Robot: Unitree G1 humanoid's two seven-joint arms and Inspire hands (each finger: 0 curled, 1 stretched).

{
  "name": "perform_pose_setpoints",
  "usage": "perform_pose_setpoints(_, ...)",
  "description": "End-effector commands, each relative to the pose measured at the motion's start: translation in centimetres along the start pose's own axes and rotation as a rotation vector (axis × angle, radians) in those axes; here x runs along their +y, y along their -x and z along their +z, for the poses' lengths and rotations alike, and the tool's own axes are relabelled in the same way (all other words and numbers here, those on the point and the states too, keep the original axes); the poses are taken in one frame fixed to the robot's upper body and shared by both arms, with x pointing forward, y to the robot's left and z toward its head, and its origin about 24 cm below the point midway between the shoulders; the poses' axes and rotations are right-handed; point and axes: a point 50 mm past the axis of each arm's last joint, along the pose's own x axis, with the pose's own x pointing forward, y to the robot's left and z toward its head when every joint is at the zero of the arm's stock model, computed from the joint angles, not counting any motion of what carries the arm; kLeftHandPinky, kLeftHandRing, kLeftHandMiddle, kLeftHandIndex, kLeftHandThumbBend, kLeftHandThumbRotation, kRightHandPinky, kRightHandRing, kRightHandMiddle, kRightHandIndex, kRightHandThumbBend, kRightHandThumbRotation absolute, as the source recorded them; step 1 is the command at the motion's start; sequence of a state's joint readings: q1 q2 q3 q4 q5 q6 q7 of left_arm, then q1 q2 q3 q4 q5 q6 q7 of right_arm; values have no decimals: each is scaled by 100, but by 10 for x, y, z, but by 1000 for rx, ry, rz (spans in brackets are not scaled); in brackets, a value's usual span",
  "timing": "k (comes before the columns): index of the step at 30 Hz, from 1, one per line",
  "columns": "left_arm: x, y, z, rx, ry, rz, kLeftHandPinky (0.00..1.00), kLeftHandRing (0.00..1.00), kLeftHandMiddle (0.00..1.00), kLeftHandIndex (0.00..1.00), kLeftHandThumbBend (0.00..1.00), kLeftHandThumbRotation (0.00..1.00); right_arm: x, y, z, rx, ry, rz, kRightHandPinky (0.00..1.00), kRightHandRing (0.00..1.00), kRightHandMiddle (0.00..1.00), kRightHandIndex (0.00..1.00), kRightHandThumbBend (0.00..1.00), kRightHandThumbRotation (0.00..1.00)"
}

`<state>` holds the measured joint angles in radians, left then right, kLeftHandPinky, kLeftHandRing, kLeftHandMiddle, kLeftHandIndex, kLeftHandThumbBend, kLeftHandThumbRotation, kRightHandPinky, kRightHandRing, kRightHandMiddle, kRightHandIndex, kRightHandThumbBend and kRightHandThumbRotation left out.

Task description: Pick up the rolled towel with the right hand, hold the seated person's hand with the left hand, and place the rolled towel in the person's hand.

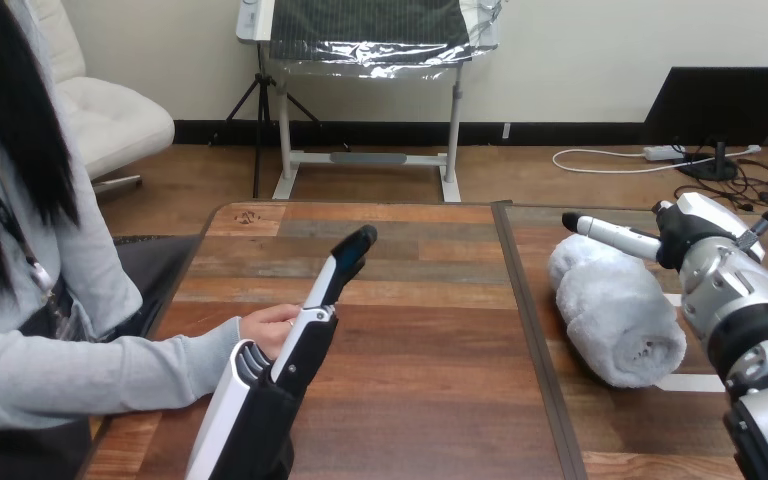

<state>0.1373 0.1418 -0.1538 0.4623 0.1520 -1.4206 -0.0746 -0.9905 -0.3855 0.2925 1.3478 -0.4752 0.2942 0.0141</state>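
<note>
A white rolled towel [615, 310] lies on the right half of the wooden table [410, 330], its open end toward me. My right hand [685, 232] is raised just above the towel's far right side, a straight finger [608, 234] pointing left over it, not touching that I can see. My left hand [305, 335] stands edge-up at the table's left, its straight fingers [345, 262] pointing away from me. The person's hand [270, 328] is held up above the table right behind my left hand, touching or nearly touching it; my hand hides part of it.
The person sits at the table's left side, a grey-sleeved forearm [110, 375] reaching in across the near left edge. A seam [525, 320] runs front to back between the two tabletop halves. A strip of white tape [690, 382] lies under the towel's near end.
</note>
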Motion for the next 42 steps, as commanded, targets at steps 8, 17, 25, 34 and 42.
perform_pose_setpoints(8, 0, -13, -2, -57, 0, 8, 95, 100, 100, 99, 100, 71, -24, 6, 30, -25, -67, -31, 74, 100, 100, 100, 100, 98)
perform_pose_setpoints(17, -2, -12, -3, -67, 5, 7, 95, 100, 100, 99, 100, 72, -19, 8, 36, -45, 80, 20, 96, 100, 100, 100, 100, 100)
perform_pose_setpoints(25, -3, -12, -1, -82, 2, 17, 90, 99, 100, 99, 100, 72, -10, 7, 36, -47, 132, 65, 99, 100, 100, 100, 100, 100)
perform_pose_setpoints(34, -3, -11, 2, -97, 6, 29, 83, 98, 100, 98, 100, 70, 2, 6, 31, -32, 143, 77, 100, 100, 100, 100, 100, 100)
perform_pose_setpoints(42, -4, -7, 6, -96, 17, 30, 82, 98, 100, 99, 100, 67, 15, 6, 27, -19, 218, 96, 100, 100, 100, 100, 100, 100)
